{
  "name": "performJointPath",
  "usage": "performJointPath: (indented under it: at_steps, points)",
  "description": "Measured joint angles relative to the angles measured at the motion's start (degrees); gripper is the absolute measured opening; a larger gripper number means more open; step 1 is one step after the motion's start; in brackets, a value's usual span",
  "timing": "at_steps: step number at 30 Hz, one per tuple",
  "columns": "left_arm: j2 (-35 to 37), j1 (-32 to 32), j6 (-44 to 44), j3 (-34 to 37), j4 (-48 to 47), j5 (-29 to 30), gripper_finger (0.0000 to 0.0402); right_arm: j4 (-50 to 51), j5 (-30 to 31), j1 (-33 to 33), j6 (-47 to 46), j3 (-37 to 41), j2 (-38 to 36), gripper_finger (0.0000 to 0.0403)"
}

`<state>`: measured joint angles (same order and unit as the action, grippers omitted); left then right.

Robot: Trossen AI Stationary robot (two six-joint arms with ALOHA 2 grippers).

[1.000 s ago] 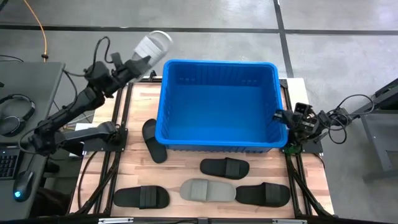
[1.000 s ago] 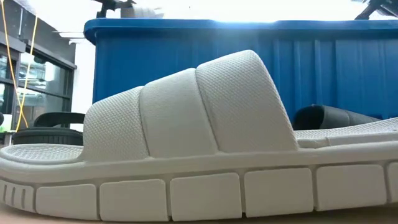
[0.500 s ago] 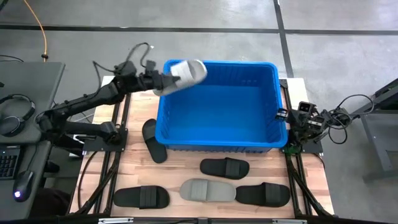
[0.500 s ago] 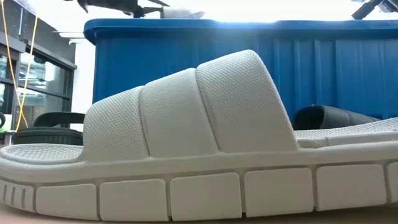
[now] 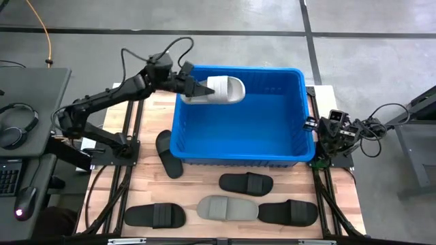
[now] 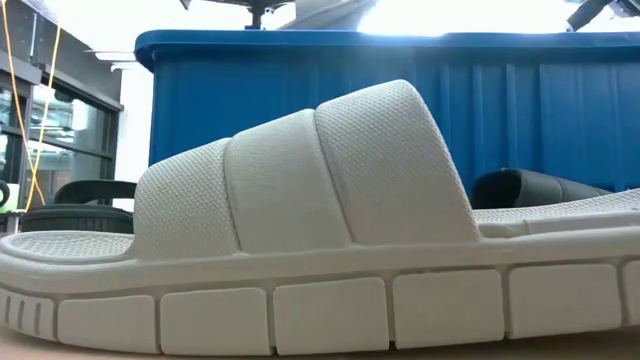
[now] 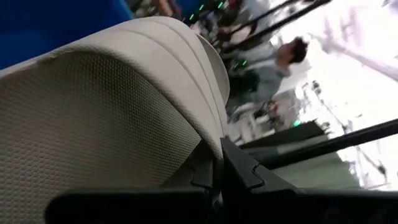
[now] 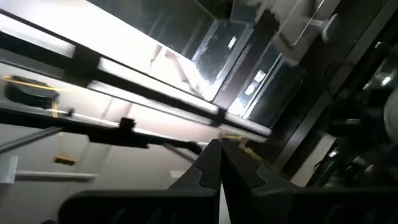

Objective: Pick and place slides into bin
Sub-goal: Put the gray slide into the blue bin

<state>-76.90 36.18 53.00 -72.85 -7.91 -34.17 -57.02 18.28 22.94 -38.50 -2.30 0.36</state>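
Observation:
An off-white slide (image 5: 226, 90) hangs over the far left part of the blue bin (image 5: 238, 161), with my left gripper (image 5: 198, 90) shut on it. In the left wrist view its textured strap (image 7: 118, 112) fills about the left half of the picture. In the low view it shows above the bin's rim (image 6: 325, 10). Several slides lie sole-down on the table in front of the bin: black ones (image 5: 246, 184) (image 5: 154, 215) (image 5: 288, 212) and a grey one (image 5: 227, 207). Another black slide (image 5: 167, 153) lies against the bin's near left corner. My right gripper (image 5: 332, 128) waits shut at the table's right edge. My left gripper pinches the off-white slide between its two fingers at an edge of the ribbed strap (image 7: 208, 140). The fingers come about level from the table's left side. The slide sticks out past the fingers toward the right, lifted clear above the bin's floor.
The bin (image 6: 480, 100) takes up the table's far middle, and no slide shows inside it. The grey slide (image 6: 300, 250) fills the low view's foreground, with a black one (image 6: 530, 185) behind it. Beyond the table's left edge stands a desk with headphones (image 5: 17, 122).
My left gripper has swung from beyond the table's far left corner toward the right, coming over the bin's far left part. It has tipped from slanting upward to about level. The off-white slide has gone with it and stays in the hold.

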Motion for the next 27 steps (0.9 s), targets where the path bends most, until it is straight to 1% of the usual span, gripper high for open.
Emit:
performJointPath:
  at_steps: [3,6,8,11,15,17,19,21,23,25,27]
  points:
    - [-1.5,-1.6,-2.6,-3.7,-4.4,-2.2,0.0000,4.3,3.6,0.0,1.0,-2.4,0.0,0.0007]
    - [-2.3,-3.4,-4.1,-6.0,-5.5,-4.4,0.0000,9.3,6.2,0.0,1.0,-5.3,0.0,0.0033]
    - [-2.8,-4.8,-5.4,-6.9,-5.6,-5.7,0.0000,13.4,8.0,0.0,1.0,-7.1,0.0,0.0061]
    - [-3.3,-6.3,-5.7,-7.2,-6.1,-7.2,0.0000,20.4,11.5,0.0,-2.3,-10.2,0.1,0.0113]
    - [-3.3,-7.6,-7.9,-7.2,-7.7,-11.2,0.0000,28.4,15.3,0.0,-4.2,-14.1,0.3,0.0185]
    - [-3.3,-8.7,-9.2,-7.2,-8.9,-12.1,0.0000,32.4,18.8,0.0,-6.7,-15.9,0.5,0.0213]
    - [-3.3,-9.7,-9.2,-7.1,-8.6,-12.4,0.0000,37.3,21.0,0.0,-9.2,-17.6,0.5,0.0237]
    - [-3.2,-10.6,-6.7,-7.2,-8.5,-10.5,0.0000,42.5,22.9,0.0,-13.2,-18.9,0.5,0.0253]
    - [-3.3,-11.3,-5.3,-7.2,-8.6,-6.8,0.0000,45.0,23.0,0.0,-16.9,-19.4,1.6,0.0262]
    - [-3.3,-12.0,-3.9,-7.1,-8.2,-1.0,0.0000,45.0,22.3,0.0,-17.8,-19.4,3.8,0.0265]
    - [-3.3,-12.6,-1.9,-7.1,-7.9,4.9,0.0000,44.6,24.2,0.0,-19.8,-19.4,6.9,0.0264]
